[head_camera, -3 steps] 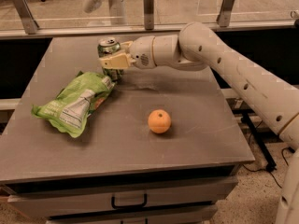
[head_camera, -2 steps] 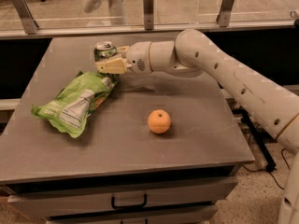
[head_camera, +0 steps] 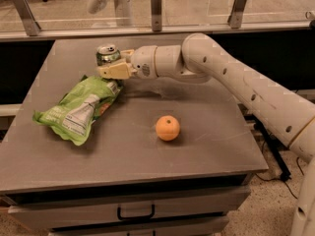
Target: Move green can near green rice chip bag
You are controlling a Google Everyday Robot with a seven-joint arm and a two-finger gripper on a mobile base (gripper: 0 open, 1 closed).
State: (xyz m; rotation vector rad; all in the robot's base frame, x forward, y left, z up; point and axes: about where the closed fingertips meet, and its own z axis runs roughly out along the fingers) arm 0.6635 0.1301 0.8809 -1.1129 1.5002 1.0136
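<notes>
Camera view: the gripper [head_camera: 110,63] is at the back left of the table [head_camera: 216,107], opening around the can [head_camera: 107,54]; one tan finger [head_camera: 115,72] crosses the can's front and hides its lower half, so whether it rests on the table cannot be told. The can is a small cylinder, green body, silver top with pull tab, upright. It is just beside the upper right corner of the bag [head_camera: 78,107]; contact between them cannot be confirmed. The bag is crinkled lime-green film with a white label panel, lying flat on the left side of the table; its contents are not visible. The orange [head_camera: 168,128] is round, dimpled, alone near the table's centre, well apart from the bag and can. The table top is flat matt grey; a drawer [head_camera: 147,208] with a dark handle sits below. The arm [head_camera: 236,77] is white, smooth, jointed, reaching in from the right. Against the earlier frames, the can and gripper have shifted slightly left, toward the bag; the bag and orange have not moved.
</notes>
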